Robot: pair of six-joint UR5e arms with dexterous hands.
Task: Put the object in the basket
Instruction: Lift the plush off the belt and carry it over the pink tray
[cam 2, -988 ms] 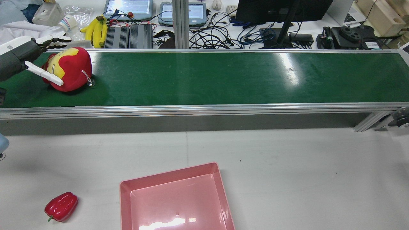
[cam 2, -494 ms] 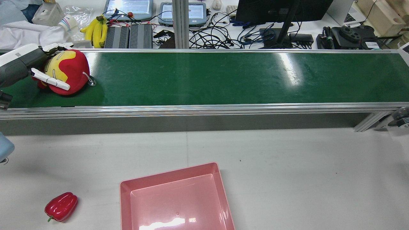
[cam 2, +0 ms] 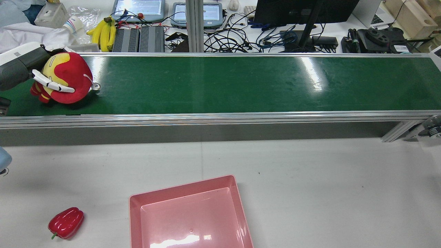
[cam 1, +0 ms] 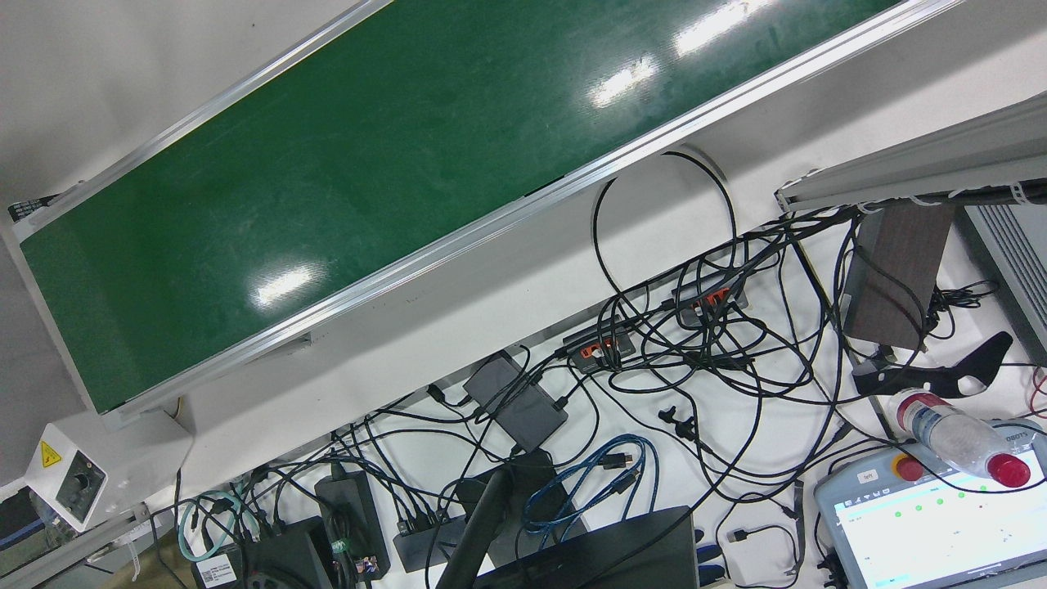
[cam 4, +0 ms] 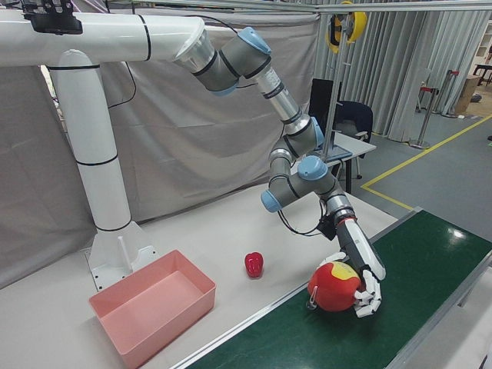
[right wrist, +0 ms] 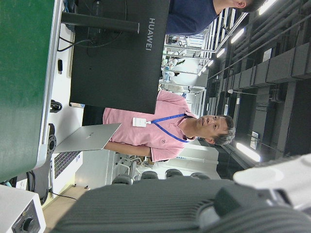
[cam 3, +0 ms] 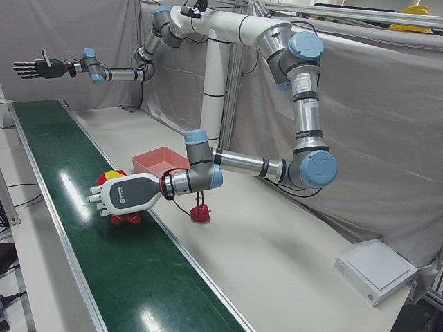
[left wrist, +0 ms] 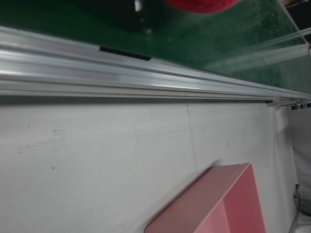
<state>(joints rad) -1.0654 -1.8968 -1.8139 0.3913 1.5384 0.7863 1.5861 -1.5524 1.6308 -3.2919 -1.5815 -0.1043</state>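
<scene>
A red and yellow plush toy (cam 2: 65,81) sits at the left end of the green conveyor belt (cam 2: 241,82). My left hand (cam 2: 41,77) is wrapped around it, with fingers across its front and back. The right-front view shows the same hand (cam 4: 363,283) closed on the plush (cam 4: 332,286). The left-front view shows the hand (cam 3: 123,196) over the plush (cam 3: 126,220). The pink basket (cam 2: 182,186) stands empty on the white table near me. My right hand (cam 3: 33,68) is raised high over the belt's far end with its fingers spread.
A red bell pepper (cam 2: 66,223) lies on the table left of the basket. The belt's aluminium rail (cam 2: 220,119) runs between belt and table. Bananas (cam 2: 103,32), tablets, cables and a monitor lie beyond the belt.
My left hand has closed around the plush toy. The toy has tipped and shifted slightly left and down on the belt. The pepper and basket have not moved.
</scene>
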